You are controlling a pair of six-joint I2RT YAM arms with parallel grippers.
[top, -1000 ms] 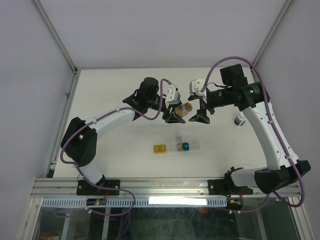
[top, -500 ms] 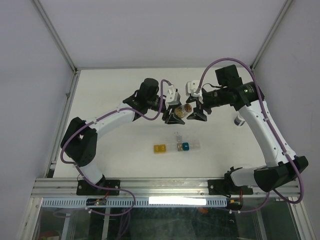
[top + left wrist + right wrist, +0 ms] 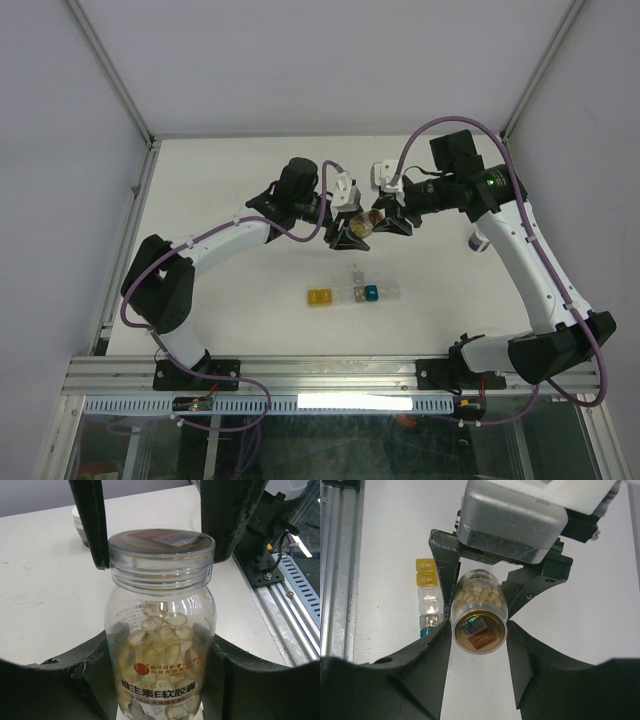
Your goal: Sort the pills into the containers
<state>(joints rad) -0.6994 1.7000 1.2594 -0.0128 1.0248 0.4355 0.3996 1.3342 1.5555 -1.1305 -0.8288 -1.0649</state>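
My left gripper [image 3: 353, 233] clamps the bottle [image 3: 161, 645]. Its cap [image 3: 479, 632] points into my right gripper [image 3: 391, 222], jaws astride it; whether they grip, I can't tell.

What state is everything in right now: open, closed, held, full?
bottle: held sideways above the table, part-full of capsules.
cap: on the bottle.
left tool: shut on the bottle's body.
right tool: closing around the cap.
pill box: on the table, untouched; lids unclear.

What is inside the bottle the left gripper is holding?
Pale yellow softgels, piled to about mid-height in the clear bottle. The label hides the lowest ones, so the bottom of the pile cannot be seen. The cap is on.
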